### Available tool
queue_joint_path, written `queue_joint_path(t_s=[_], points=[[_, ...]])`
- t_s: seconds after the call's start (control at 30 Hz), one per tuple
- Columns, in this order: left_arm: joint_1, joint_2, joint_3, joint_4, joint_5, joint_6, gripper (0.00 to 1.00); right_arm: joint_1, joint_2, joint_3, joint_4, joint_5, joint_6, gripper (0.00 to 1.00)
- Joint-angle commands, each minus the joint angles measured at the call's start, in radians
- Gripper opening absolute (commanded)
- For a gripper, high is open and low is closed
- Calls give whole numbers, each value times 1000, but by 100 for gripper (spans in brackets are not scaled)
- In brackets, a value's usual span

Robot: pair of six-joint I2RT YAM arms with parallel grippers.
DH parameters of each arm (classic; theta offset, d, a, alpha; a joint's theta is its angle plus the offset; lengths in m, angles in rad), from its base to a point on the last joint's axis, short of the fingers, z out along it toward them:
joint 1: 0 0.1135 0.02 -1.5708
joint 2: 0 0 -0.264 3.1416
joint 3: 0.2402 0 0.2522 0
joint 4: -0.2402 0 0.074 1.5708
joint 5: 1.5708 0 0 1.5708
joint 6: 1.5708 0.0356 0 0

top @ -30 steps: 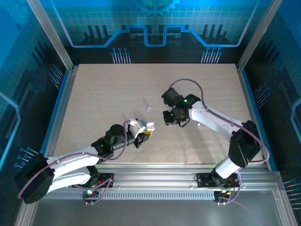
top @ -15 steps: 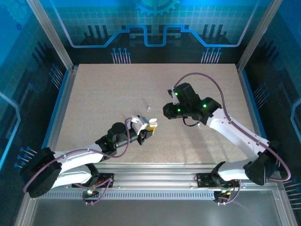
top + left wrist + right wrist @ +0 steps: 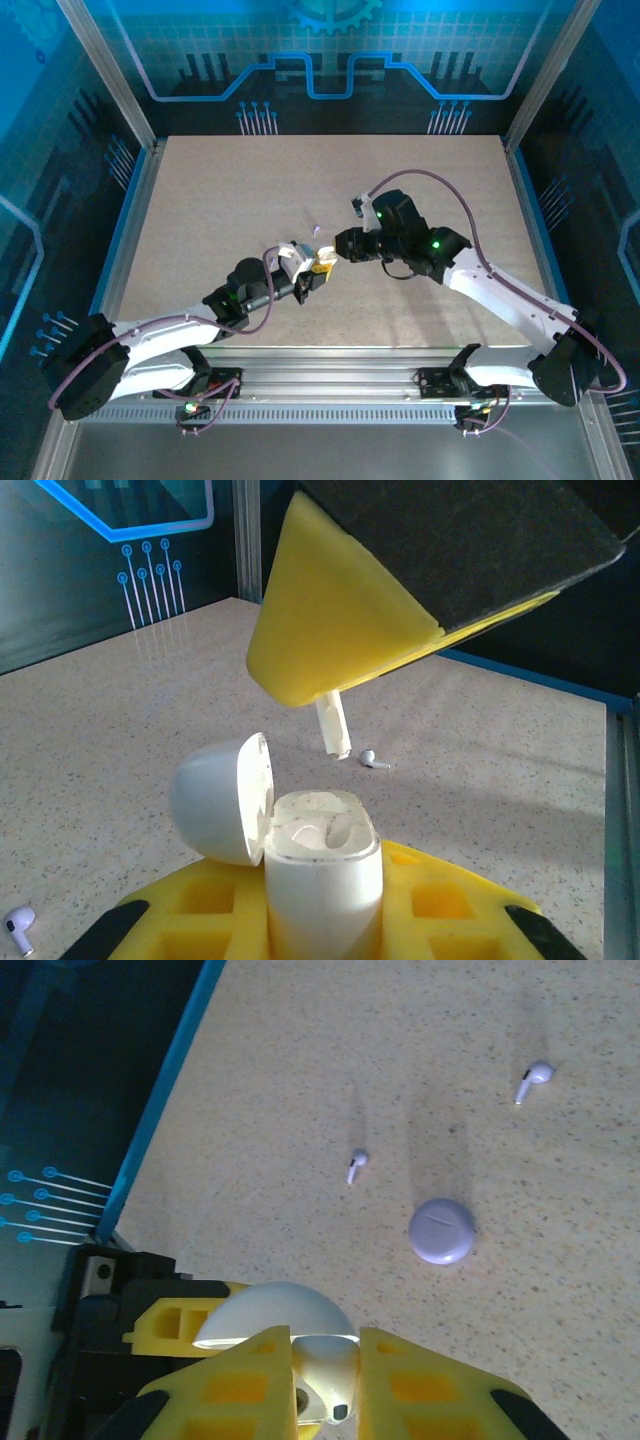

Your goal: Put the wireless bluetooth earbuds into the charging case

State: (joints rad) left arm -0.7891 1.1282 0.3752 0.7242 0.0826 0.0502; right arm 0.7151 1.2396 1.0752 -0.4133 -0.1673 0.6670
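Your left claw (image 3: 318, 271) pinches open white case (image 3: 321, 865), lid (image 3: 222, 798) flipped to 9 o'clock. Your right claw (image 3: 339, 247) pinches earbud (image 3: 333, 726), stem down, at 12 o'clock just above case. Spare earbud (image 3: 374, 760) on table (image 3: 100, 720).

place: robot lab cell | aluminium frame (image 3: 110, 75), circuit-print walls (image 3: 320, 50) (blue)

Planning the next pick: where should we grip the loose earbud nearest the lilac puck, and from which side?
Probably from straight above, jaws closing across the head of the earbud, leaving the stem free for insertion. It lies flat on the table, apart from the puck, with room either side.
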Motion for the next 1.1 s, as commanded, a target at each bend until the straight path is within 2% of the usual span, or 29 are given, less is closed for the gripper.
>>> queue_joint_path(t_s=[0.0, 1.07], points=[[2, -26, 22, 37, 11, -10, 17, 24, -22, -10, 84, -42, 14, 18], [1, -105, 9, 53, -14, -10, 17, 47, 1, -45, 113, -170, -33, 18]])
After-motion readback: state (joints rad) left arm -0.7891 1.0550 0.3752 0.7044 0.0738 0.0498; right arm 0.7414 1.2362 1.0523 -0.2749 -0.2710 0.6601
